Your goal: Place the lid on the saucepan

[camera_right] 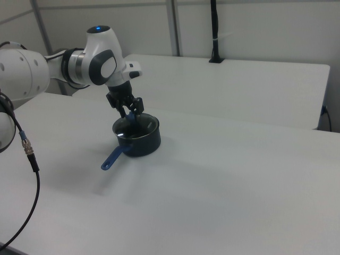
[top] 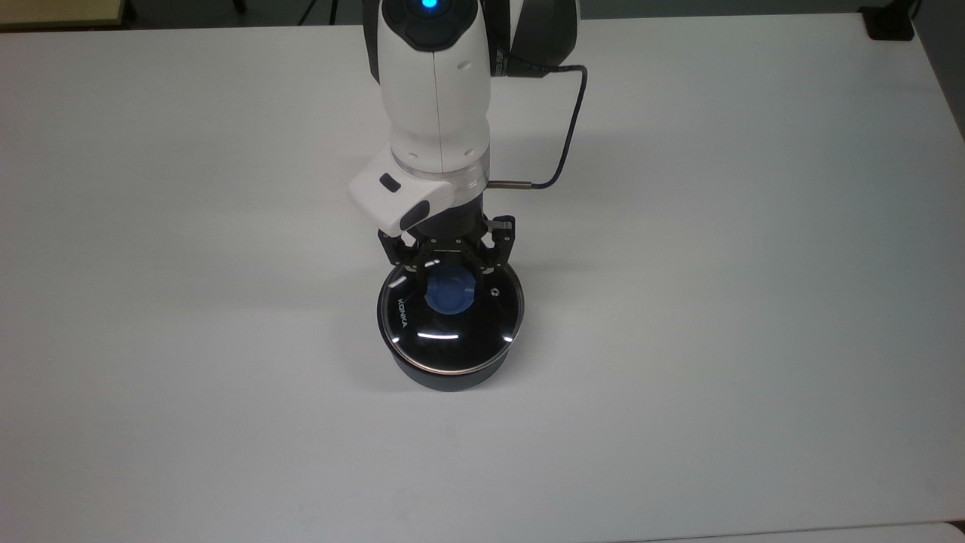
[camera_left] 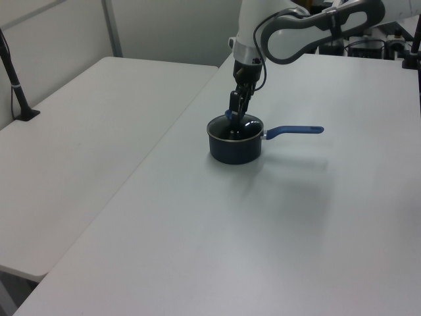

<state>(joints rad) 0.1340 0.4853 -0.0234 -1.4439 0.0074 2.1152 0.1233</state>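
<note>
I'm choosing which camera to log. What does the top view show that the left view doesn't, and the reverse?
Top view alone: the white KONKA lettering on the lid.
Left view alone: the saucepan's long blue handle pointing to the left view's right, and a second table.
Both: the lid sitting on the saucepan with the gripper at its blue knob.

A robotics lab is indicated: a white robot arm (camera_right: 101, 64) is mounted over a plain white tabletop (top: 716, 302), a second white table (camera_left: 85, 125) stands adjacent, partition panels (camera_right: 255, 26) enclose the space, and electronic equipment (camera_left: 355, 39) is seen behind.
</note>
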